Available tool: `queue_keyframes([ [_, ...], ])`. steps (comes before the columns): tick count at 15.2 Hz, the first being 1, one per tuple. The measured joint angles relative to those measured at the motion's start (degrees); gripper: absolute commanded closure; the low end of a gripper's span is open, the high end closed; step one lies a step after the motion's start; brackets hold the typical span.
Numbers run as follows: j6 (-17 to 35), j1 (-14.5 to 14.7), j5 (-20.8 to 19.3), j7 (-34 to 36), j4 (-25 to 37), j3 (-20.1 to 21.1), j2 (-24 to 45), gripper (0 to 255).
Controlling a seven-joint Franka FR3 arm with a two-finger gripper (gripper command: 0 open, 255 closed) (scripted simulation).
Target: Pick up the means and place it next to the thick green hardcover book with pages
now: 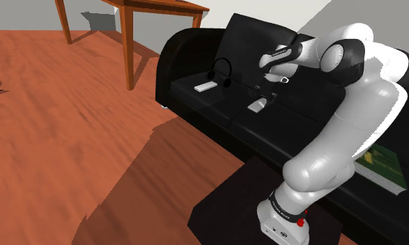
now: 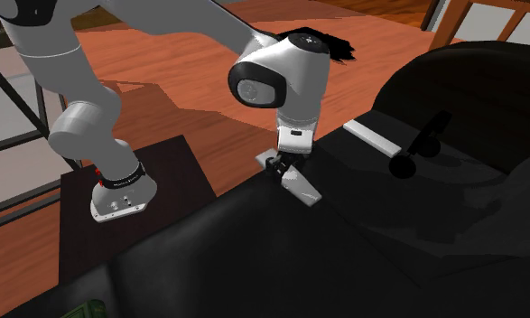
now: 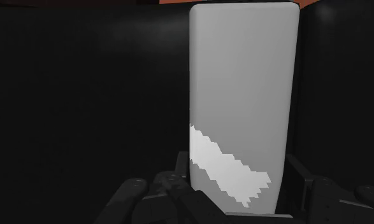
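A flat white slab (image 1: 256,105) lies lengthwise on the black sofa's seat (image 1: 314,132), near the middle cushion. My black gripper (image 1: 265,92) comes down around the middle of it. In the wrist view the slab (image 3: 243,95) runs away from the palm and both fingers (image 3: 182,168) press against its long edges, so the gripper is shut on it. From the second exterior view the slab (image 2: 301,186) sticks out below the gripper (image 2: 283,165), at about seat height. The thick green book (image 1: 384,166) lies at the sofa's end nearest the stand; a green corner (image 2: 82,310) of it shows.
A second white slab (image 1: 205,87) and black headphones (image 1: 222,69) rest on the sofa's far end. A wooden table (image 1: 136,14) stands beyond the sofa on the wood floor. The dark stand (image 1: 224,209) is in front of the sofa.
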Motion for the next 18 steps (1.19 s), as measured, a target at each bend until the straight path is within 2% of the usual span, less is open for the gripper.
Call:
queue_keyframes([
  [10, -6.9, 0.1, -1.0, 0.6, 4.5, 0.0, -2.5, 255],
  [18, -7.7, -4.3, -2.4, -7.6, 2.4, -4.5, -5.7, 255],
])
